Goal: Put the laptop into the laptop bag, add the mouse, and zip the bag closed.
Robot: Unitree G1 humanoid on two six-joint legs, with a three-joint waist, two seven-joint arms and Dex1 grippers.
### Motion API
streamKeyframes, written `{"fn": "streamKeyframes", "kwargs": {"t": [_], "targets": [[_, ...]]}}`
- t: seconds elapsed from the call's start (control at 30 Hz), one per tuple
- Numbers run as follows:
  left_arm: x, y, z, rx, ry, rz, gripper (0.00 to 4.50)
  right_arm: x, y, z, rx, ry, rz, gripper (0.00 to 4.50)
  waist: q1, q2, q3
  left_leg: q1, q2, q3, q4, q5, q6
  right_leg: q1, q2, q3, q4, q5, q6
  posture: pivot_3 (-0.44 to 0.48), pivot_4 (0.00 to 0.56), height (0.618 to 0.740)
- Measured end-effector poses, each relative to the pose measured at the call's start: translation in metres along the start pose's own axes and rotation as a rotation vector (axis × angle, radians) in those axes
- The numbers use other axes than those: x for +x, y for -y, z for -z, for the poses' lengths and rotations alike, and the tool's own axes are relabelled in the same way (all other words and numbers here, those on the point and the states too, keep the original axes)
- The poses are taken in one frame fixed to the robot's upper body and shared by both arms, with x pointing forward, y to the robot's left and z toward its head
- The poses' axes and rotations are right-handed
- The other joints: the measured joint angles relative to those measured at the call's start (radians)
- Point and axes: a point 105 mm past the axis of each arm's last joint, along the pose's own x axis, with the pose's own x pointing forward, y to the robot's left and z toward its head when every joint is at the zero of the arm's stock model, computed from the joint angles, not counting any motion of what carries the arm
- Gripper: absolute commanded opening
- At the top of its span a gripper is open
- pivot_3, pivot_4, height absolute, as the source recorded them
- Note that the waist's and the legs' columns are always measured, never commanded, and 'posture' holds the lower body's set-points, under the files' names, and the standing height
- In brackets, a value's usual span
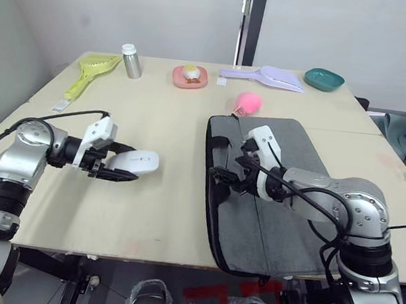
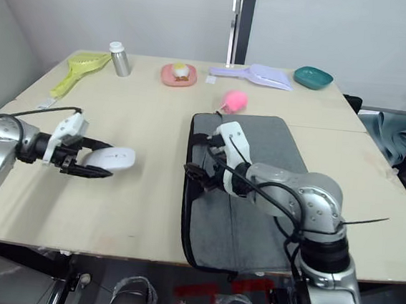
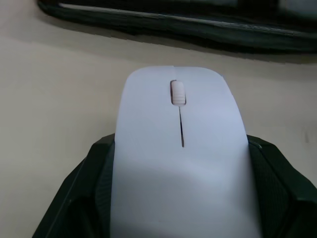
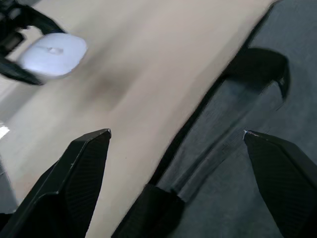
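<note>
My left fingers (image 1: 119,167) pinch the mouse (image 1: 134,161) — one black finger along each side of its white shell, the scroll wheel facing up in my left wrist view. The mouse sits just over the bench (image 1: 160,220), well apart from the bag (image 1: 270,201) and on its left side, nose pointing toward the bag's black edge.

My right fingers (image 1: 224,175) are spread wide, hovering over the bag's left edge near its middle. In the right wrist view one finger (image 4: 74,173) hangs over bare bench and the other over grey fabric, with the black edging and a black strap handle (image 4: 260,67) running between them; they hold nothing.

The bag lies flat on the bench, its long side running toward me, near edge reaching the bench's front rim. Whether it is zipped I cannot tell. The laptop I cannot make out — no silver slab lies on the bench around the bag.

A pink plush (image 1: 249,102) sits touching the bag's far edge. Beyond the bag, along the far side of the bench: a lilac scoop (image 1: 268,76), a teal dish (image 1: 324,79), a pink plate (image 1: 190,77) with something yellow on it, a metal bottle (image 1: 131,61) and a yellow-green scoop (image 1: 92,69), all well apart from the bag.
</note>
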Motion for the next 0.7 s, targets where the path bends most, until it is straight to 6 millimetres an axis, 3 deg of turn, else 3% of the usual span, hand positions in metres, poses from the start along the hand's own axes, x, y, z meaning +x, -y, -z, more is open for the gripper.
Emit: {"fn": "streamKeyframes", "kwargs": {"t": [0.13, 0.57, 0.6, 0.7], "targets": [[0.016, 0.006, 0.002, 0.046, -0.02, 0.071, 2.87, 0.012, 0.013, 0.01, 0.049, -0.042, 0.084, 4.5, -0.004, 0.0, 0.0, 0.0, 0.001, -0.001, 0.0, 0.001, -0.002, 0.0, 0.001, 0.0, 0.001, 0.0, 0.0, 0.0, 0.15, 0.74], [0.021, 0.004, -0.009, 0.105, 0.007, 0.083, 2.87, 0.023, 0.015, 0.02, -0.026, -0.077, 0.107, 0.25, -0.004, 0.0, 0.0, 0.001, 0.001, -0.001, 0.003, 0.001, -0.002, 0.0, 0.001, 0.001, 0.005, 0.001, 0.001, 0.0, 0.15, 0.74], [0.022, 0.004, -0.009, 0.108, 0.011, 0.083, 2.87, 0.023, 0.013, 0.019, -0.014, -0.065, 0.085, 0.02, -0.005, 0.0, 0.0, 0.001, 0.001, -0.001, 0.003, 0.001, -0.002, 0.0, 0.001, 0.001, 0.005, 0.001, 0.001, 0.0, 0.15, 0.74], [0.026, 0.004, -0.009, 0.116, 0.034, 0.085, 2.87, 0.02, 0.005, 0.005, 0.035, 0.011, 0.004, 0.02, -0.005, 0.0, 0.0, 0.001, 0.001, -0.001, 0.005, 0.001, -0.002, 0.0, 0.001, 0.001, 0.007, 0.0, 0.001, 0.0, 0.15, 0.74]]}}
